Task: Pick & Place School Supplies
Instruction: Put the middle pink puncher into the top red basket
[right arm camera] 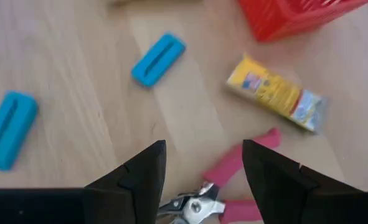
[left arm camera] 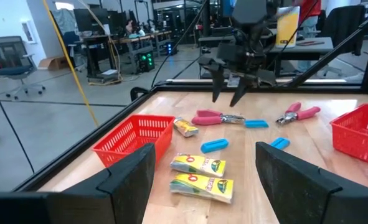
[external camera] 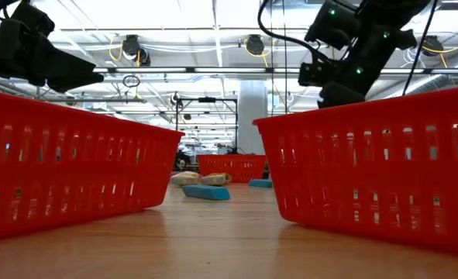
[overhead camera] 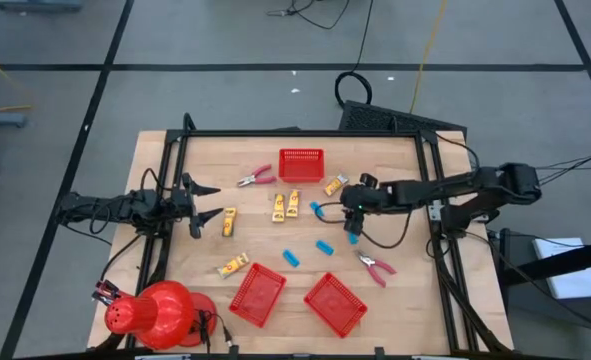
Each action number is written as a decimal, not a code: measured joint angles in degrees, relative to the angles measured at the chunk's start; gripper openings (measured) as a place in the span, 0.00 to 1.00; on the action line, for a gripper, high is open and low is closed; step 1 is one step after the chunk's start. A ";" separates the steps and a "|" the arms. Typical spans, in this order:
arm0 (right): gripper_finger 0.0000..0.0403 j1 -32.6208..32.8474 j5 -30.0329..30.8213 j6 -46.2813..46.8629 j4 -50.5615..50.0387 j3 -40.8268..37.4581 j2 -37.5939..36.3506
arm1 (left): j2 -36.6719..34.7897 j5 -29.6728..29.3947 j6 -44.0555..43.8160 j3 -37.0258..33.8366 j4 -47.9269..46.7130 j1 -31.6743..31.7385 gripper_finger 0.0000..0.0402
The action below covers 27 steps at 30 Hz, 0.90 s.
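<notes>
The school supplies lie scattered on the wooden table (overhead camera: 395,160): yellow packs (overhead camera: 285,205), light-blue blocks (overhead camera: 324,247) and pink-handled pliers (overhead camera: 376,266). My right gripper (left arm camera: 226,96) hangs open over mid-table, tilted downward. It is just above another pink-handled pair of pliers (right arm camera: 230,183), which lies flat between the lines of its fingers, untouched. A blue block (right arm camera: 159,58) and a yellow pack (right arm camera: 276,93) lie beyond the pliers. My left gripper (overhead camera: 207,202) waits open and level at the table's left side, facing the supplies.
A red mesh basket (overhead camera: 301,165) stands at the far middle, and two more (overhead camera: 257,293) (overhead camera: 335,303) stand near the front edge. A red dome (overhead camera: 160,312) sits at the near left corner. A third pair of pliers (overhead camera: 257,178) lies left of the far basket.
</notes>
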 joint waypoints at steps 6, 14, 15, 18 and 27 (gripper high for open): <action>0.51 -5.10 -4.98 2.04 -2.50 -0.08 0.03 | 0.00 0.09 -0.71 -0.01 -0.27 -0.02 0.68; 0.51 -8.79 -5.99 0.64 -1.45 -0.67 0.09 | 0.00 0.11 -1.55 -0.01 -0.30 -0.02 0.68; 0.51 -8.88 -5.97 0.54 -0.39 -1.10 0.09 | -0.01 0.09 -1.57 -0.01 -0.30 -0.02 0.68; 0.51 -9.37 -6.08 0.51 2.53 -2.56 0.12 | 0.00 0.11 -1.57 -0.01 -0.29 -0.02 0.68; 0.51 -9.78 -7.85 0.35 9.03 -4.24 7.92 | -0.01 0.09 -1.68 -0.01 -0.29 -0.02 0.68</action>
